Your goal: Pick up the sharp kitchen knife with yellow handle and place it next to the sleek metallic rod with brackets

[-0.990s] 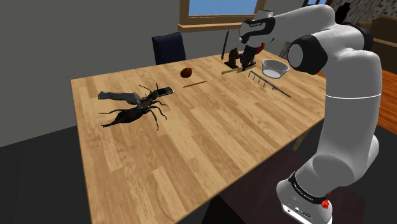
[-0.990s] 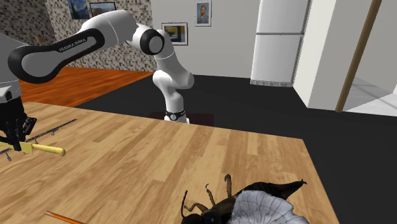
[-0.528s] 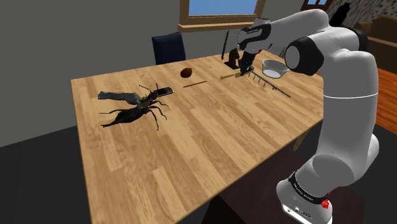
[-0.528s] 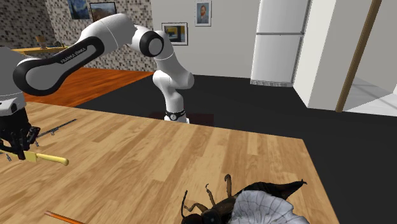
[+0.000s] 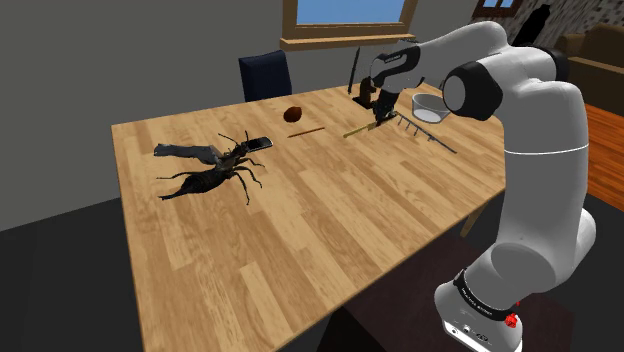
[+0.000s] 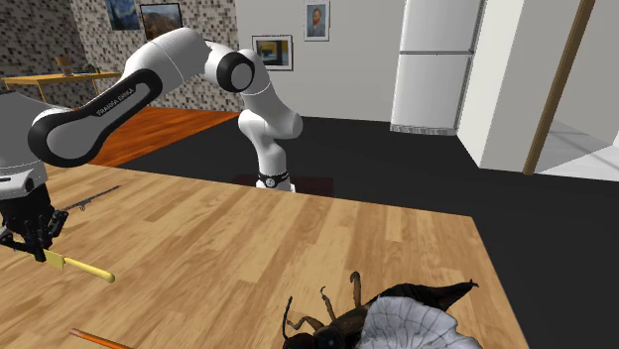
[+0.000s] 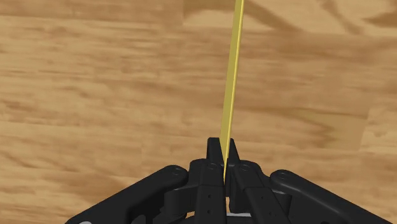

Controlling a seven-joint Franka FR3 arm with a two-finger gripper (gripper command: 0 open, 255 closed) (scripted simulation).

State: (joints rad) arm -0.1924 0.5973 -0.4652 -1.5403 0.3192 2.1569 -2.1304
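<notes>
Wooden table (image 5: 330, 230), arm (image 5: 545, 150) stretched far, end effector (image 7: 223, 145) clasping knife (image 7: 233, 70)

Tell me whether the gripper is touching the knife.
Touching. In the wrist view the gripper clasps the knife, its fingers pressed against both sides of the thin yellow strip.

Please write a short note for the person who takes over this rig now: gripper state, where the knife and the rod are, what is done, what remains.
Gripper: shut on the yellow-handled knife, whose handle sticks out and tilts down toward the table.
Rod with brackets: lying on the table, just to the shoulder view's right of the gripper.
Done: knife grasped.
Left: set it down beside the rod, then release.
</notes>
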